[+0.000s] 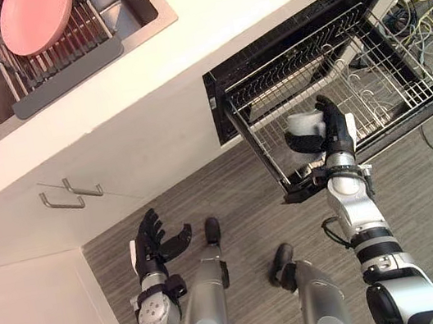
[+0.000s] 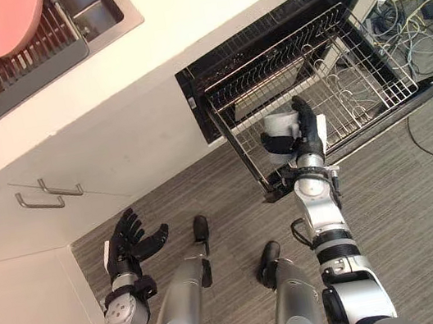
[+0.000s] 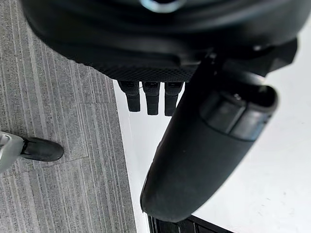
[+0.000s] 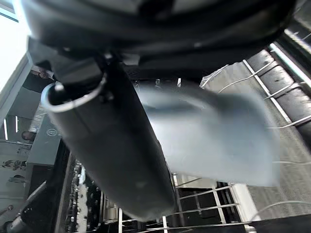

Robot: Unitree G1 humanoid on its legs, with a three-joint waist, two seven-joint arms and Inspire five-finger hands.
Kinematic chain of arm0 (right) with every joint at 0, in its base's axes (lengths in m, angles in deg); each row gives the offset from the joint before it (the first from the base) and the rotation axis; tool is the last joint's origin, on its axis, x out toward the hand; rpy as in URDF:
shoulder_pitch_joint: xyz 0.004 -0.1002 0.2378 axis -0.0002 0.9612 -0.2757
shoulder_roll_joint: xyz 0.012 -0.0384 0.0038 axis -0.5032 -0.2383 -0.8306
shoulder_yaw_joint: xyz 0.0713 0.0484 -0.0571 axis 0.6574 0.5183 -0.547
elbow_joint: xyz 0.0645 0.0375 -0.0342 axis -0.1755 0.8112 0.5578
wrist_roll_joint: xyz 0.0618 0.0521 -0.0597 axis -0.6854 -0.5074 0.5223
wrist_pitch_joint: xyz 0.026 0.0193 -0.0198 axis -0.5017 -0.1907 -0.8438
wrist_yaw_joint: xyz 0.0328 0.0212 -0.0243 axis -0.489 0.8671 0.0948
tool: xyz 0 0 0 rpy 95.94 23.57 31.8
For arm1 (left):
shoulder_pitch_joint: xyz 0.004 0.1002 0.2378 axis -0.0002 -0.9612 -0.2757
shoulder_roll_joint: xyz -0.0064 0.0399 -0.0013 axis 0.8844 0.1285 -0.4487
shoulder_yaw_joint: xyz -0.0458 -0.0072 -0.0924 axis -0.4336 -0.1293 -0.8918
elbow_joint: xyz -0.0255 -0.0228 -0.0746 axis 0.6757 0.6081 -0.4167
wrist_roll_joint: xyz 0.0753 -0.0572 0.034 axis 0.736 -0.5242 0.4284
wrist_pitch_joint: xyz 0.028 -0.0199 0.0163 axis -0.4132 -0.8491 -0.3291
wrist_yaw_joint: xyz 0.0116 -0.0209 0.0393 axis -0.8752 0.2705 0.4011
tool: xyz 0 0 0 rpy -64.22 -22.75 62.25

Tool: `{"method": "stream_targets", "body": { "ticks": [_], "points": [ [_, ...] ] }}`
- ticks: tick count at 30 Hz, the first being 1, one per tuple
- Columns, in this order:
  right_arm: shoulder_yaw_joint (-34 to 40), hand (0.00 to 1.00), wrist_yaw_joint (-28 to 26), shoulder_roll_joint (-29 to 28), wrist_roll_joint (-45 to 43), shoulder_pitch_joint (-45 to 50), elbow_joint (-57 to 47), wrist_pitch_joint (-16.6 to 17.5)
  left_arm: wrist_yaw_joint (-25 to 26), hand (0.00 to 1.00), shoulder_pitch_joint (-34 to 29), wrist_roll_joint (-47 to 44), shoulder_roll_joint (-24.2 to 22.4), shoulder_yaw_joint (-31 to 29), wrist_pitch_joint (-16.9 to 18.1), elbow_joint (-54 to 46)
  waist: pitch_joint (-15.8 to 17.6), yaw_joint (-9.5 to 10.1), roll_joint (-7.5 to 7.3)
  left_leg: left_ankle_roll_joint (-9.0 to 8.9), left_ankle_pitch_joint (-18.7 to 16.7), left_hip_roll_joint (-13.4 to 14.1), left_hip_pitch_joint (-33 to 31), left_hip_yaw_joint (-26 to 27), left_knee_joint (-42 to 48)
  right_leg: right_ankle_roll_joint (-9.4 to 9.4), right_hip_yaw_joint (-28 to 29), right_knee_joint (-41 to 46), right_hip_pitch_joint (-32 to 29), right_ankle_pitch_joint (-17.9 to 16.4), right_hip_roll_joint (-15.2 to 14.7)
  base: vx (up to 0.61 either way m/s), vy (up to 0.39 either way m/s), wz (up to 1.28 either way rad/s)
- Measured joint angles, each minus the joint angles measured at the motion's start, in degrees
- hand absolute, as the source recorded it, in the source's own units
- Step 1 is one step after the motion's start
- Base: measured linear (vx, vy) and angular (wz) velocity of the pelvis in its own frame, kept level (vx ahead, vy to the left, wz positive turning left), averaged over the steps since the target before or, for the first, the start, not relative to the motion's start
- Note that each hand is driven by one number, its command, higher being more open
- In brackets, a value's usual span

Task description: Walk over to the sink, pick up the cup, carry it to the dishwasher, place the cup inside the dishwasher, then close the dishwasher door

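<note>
Shiny metal rack (image 1: 380, 68), seemingly matt cup (image 1: 304, 124)

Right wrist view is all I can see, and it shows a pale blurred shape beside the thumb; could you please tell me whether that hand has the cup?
Observer: Yes, the right hand is curled round the white cylindrical cup.
Operator: Thank you. Where is it relative to the dishwasher?
Observer: It is over the near part of the pulled-out silver wire dishwasher rack. I cannot tell whether the cup touches the wires.
Operator: And the other hand, please?
Observer: The left hand is open and holds nothing, low in front of the white cabinet front.
</note>
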Motion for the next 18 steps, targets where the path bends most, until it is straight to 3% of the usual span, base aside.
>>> {"method": "stream_targets", "body": {
  "ticks": [4,10,15,18],
  "points": [
    [0.0,0.90,0.0,-1.3,0.0,0.8,-0.4,0.0,0.0,0.90,0.1,0.0,0.0,0.0,0.0,0.0,0.1,-0.11,-0.24,-0.02,0.0,0.0,1.9,0.3,-1.0,0.06,0.1,-0.7,1.7,0.0,0.2,0.05,-0.002,-0.03],
    [-1.1,0.90,-1.3,-3.7,0.0,9.1,-11.3,0.0,-0.6,0.90,0.2,0.0,-0.3,0.2,0.0,1.2,0.6,-0.23,-1.03,-0.24,-0.3,-0.2,5.5,0.3,-2.5,0.35,-0.2,-2.0,5.4,-0.3,0.3,0.05,-0.007,0.03],
    [-1.1,0.90,-1.4,-3.9,0.1,16.1,-21.7,0.1,-1.4,0.90,0.1,0.0,-1.5,0.1,-0.4,2.6,0.6,-1.79,-1.06,0.06,-0.9,-0.9,6.2,-2.2,-2.3,0.59,-3.5,-3.0,8.6,-0.8,-0.1,0.01,-0.001,0.34],
    [0.1,0.90,-1.4,-3.8,0.3,20.2,-27.1,1.1,-1.6,0.90,0.9,0.0,-1.7,0.2,-0.4,6.0,0.2,-4.38,-1.13,1.14,-1.9,2.5,6.7,8.6,-1.1,0.73,-8.8,-5.1,12.8,-0.7,-0.7,0.04,0.014,0.76]
  ]
}}
